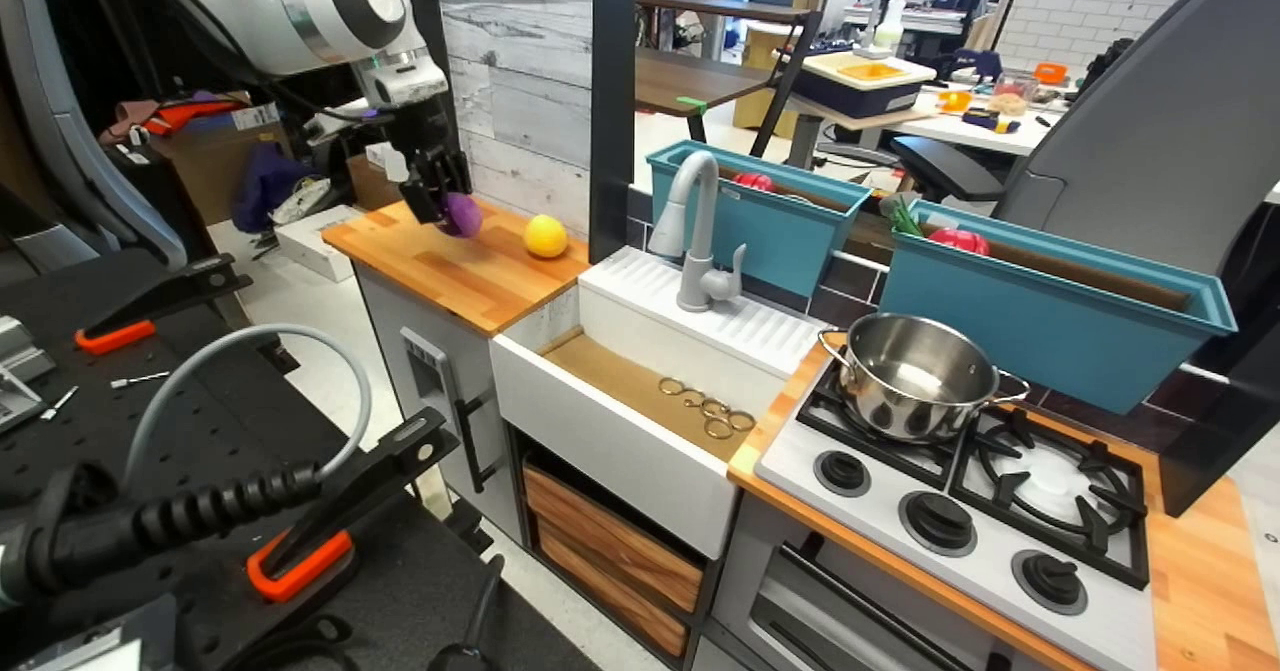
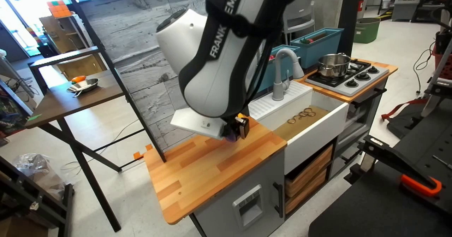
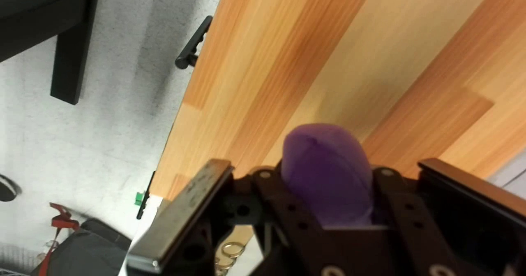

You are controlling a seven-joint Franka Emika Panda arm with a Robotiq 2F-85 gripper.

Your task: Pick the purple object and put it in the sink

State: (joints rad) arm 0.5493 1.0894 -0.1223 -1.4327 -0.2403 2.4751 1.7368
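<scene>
Wrist view: gripper (image 3: 326, 173) clamped on the purple lump (image 3: 328, 165), jaws hugging it from both sides.
Lump's over the worktop (image 1: 470, 276), toward the back edge AFAICT; can't tell if it's touching the wood tho. In an exterior view the yellow ball (image 1: 545, 237) sits near the worktop's back corner by the white sink (image 1: 610, 441). Sink butts right up to the worktop's end edge, w/ a gray faucet (image 1: 702, 241) on its back ledge & a few metal rings (image 1: 703, 404) on the tan bottom, toward the stove (image 1: 882, 491). Steel pot (image 1: 900, 406) w/ 2 handles is on the stove's sink-side half.
</scene>
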